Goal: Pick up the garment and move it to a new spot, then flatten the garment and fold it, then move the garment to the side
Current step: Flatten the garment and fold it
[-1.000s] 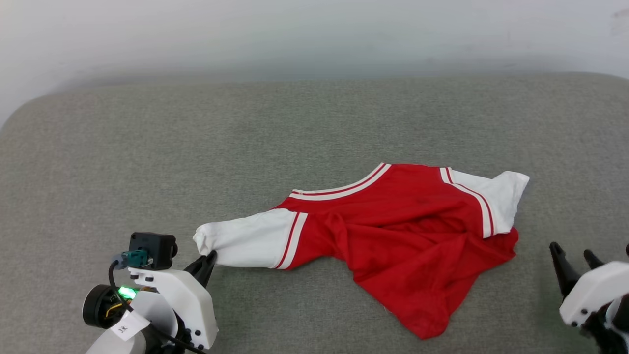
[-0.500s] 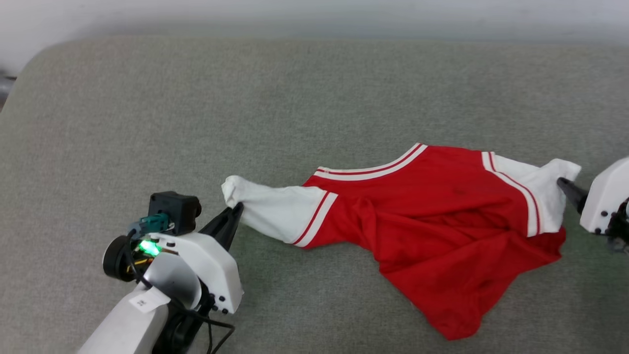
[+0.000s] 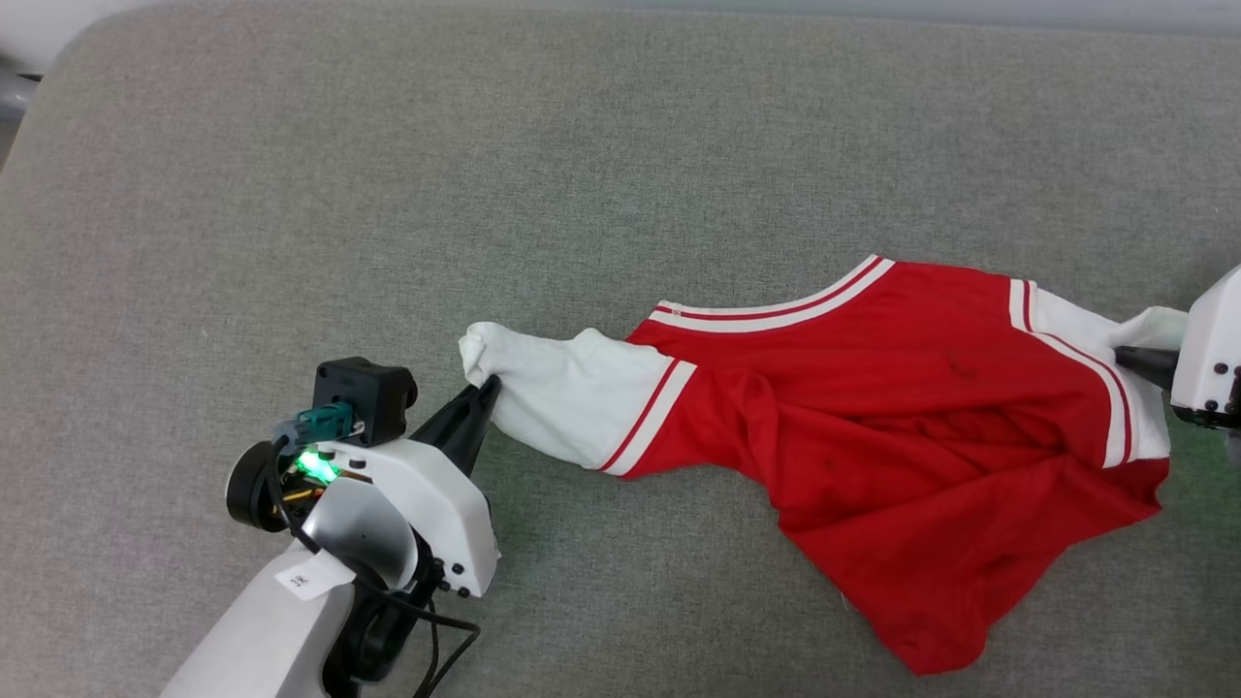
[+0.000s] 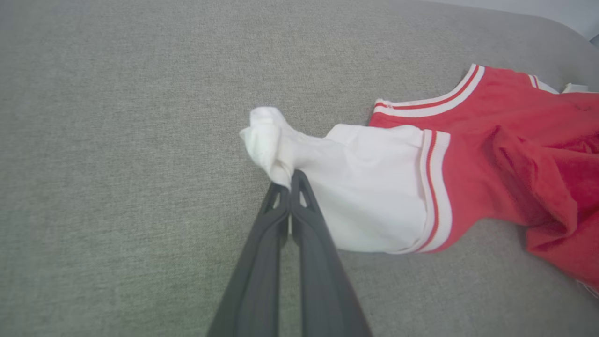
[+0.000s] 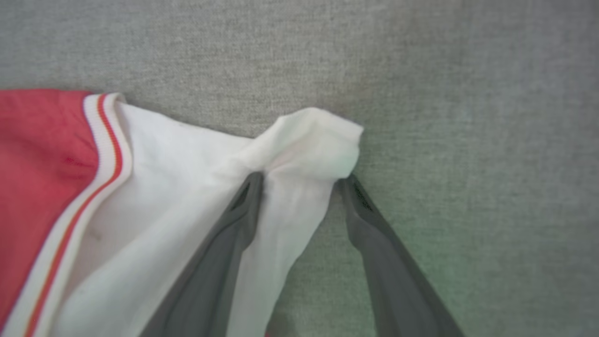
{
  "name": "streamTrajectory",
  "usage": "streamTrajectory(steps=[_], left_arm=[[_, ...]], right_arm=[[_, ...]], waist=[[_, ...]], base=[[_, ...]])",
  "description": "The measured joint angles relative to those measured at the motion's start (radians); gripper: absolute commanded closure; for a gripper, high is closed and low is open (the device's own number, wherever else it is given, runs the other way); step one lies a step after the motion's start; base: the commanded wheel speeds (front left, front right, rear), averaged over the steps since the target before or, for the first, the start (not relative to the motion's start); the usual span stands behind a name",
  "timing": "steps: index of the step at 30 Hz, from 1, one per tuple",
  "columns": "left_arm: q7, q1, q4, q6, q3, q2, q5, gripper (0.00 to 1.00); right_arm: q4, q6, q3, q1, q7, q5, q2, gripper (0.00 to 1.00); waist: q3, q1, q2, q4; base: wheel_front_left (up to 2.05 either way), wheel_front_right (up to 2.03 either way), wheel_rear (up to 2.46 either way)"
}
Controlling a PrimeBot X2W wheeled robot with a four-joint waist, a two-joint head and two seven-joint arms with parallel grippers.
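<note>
The garment (image 3: 902, 427) lies crumpled on a grey cushioned surface, a red shirt with white red-striped sleeves and collar trim. Its black print is hidden. My left gripper (image 3: 485, 388) is shut on the cuff of the left white sleeve (image 3: 562, 393). In the left wrist view the gripper (image 4: 291, 180) has both fingers pressed together on that cuff (image 4: 269, 140). At the right edge, my right gripper (image 3: 1125, 356) reaches the other sleeve. In the right wrist view it (image 5: 300, 182) stands open, fingers apart on either side of the bunched sleeve tip (image 5: 318, 140).
The grey fabric surface (image 3: 582, 174) spreads wide to the left and behind the garment. Its rounded far-left corner (image 3: 58, 68) borders a pale strip. The red hem (image 3: 931, 640) trails toward the near edge.
The head camera has tilted, shifting the whole picture. My right gripper came up from the lower right to the right sleeve's tip. The left gripper keeps its hold on the left cuff.
</note>
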Motion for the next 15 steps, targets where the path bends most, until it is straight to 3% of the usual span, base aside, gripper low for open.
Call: streamTrajectory(steps=[4,15], left_arm=[[-0.016,-0.003,0.015,-0.001,0.005,-0.001,-0.006,1.00],[-0.081,-0.090,0.029,0.005,0.068,0.052,0.028,1.00]], right_arm=[[-0.001,0.000,0.014,0.000,-0.018,0.007,0.000,1.00],[-0.126,0.000,0.026,-0.049,-0.316,-0.050,-0.024,1.00]], waist=[[-0.010,0.0000,0.0000,-0.004],[-0.092,0.0001,0.0000,-0.039]], base=[[0.00,0.00,0.00],[0.00,0.00,0.00]])
